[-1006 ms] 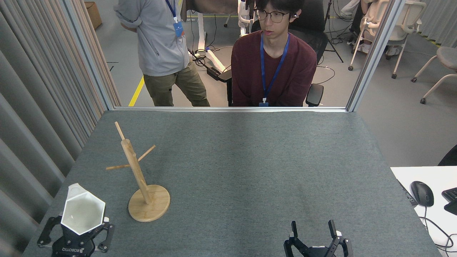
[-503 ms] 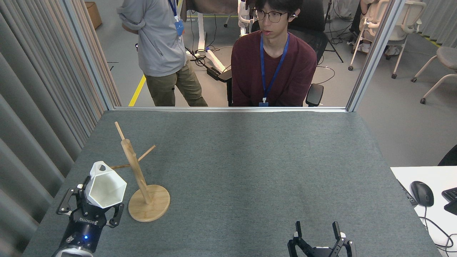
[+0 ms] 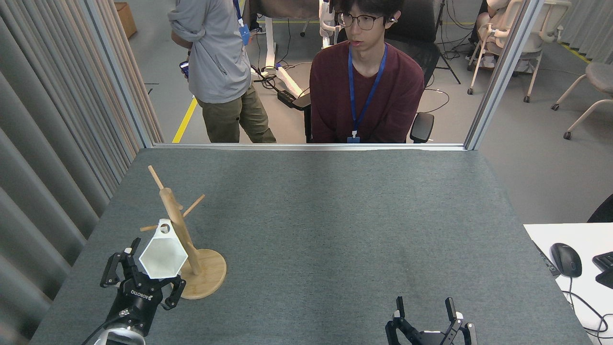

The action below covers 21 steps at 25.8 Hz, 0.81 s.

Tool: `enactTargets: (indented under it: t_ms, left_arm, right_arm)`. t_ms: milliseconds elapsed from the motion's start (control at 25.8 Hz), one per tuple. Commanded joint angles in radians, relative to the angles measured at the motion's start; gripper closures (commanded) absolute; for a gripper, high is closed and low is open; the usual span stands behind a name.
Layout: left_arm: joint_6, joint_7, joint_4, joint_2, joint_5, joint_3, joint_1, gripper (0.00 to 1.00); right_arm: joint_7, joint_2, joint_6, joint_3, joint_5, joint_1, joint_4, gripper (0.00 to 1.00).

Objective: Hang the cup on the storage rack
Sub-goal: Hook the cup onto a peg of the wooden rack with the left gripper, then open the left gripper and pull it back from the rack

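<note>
At lower left of the frame, the left gripper [image 3: 143, 278] is open around the white faceted cup [image 3: 163, 256], which sits just above it against the wooden mug tree [image 3: 184, 239]. At bottom right, the right gripper [image 3: 424, 311] has its fingers spread apart, holding nothing.

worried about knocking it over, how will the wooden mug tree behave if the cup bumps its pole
The light wooden mug tree is probably rigid but top-heavy: a tall thin pole on a small round disc base, so a sideways bump high up may tip it. It looks light and may slide on the grey felt table. The matte white faceted cup at the open left claw is already close.
</note>
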Motion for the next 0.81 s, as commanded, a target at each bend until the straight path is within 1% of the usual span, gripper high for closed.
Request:
enactTargets:
  t_ms: [0,155,271,387,465,503,581,658,697,774]
  left_arm:
    - [0.001,-0.002,0.006,-0.003,0.0,0.009,-0.008,0.0]
    - [-0.002,-0.002,-0.003,-0.018,0.005,0.072,0.008,0.0]
    - [-0.002,-0.002,-0.004,-0.03,0.009,0.098,0.057,0.0]
    - [-0.002,-0.002,-0.012,-0.042,0.011,0.15,0.084,0.0]
    - [-0.015,-0.002,-0.047,-0.058,0.018,0.185,0.111,0.0]
    - [-0.03,-0.002,-0.08,-0.064,0.041,0.193,0.133,0.0]
    - [-0.122,-0.01,-0.158,-0.068,0.166,0.195,0.205,0.0]
    - [-0.279,-0.02,-0.242,-0.073,0.373,0.193,0.288,0.0]
    - [-0.349,-0.031,-0.287,-0.065,0.476,0.192,0.324,0.0]
    - [-0.463,-0.098,-0.351,-0.042,0.652,0.19,0.383,0.0]
  right_arm:
    - [-0.001,-0.001,-0.001,0.0,-0.006,0.0,0.004,0.0]
    - [-0.001,-0.001,-0.001,0.0,-0.006,-0.001,0.004,0.0]
    - [-0.001,-0.001,-0.001,0.0,-0.006,-0.001,0.004,0.0]
    - [-0.002,-0.002,-0.001,0.0,-0.006,-0.001,0.002,0.0]
    - [-0.007,-0.004,-0.001,0.0,-0.008,0.002,0.002,0.0]
    - [-0.01,-0.002,-0.002,0.0,-0.008,0.005,0.001,0.0]
    - [-0.01,-0.002,-0.002,-0.001,-0.008,0.012,-0.007,0.0]
    - [-0.01,-0.002,-0.002,-0.009,-0.008,0.035,-0.017,0.0]
    - [-0.01,-0.002,-0.004,-0.015,-0.008,0.051,-0.024,0.0]
    - [-0.01,-0.007,-0.01,-0.035,-0.008,0.081,-0.037,0.0]
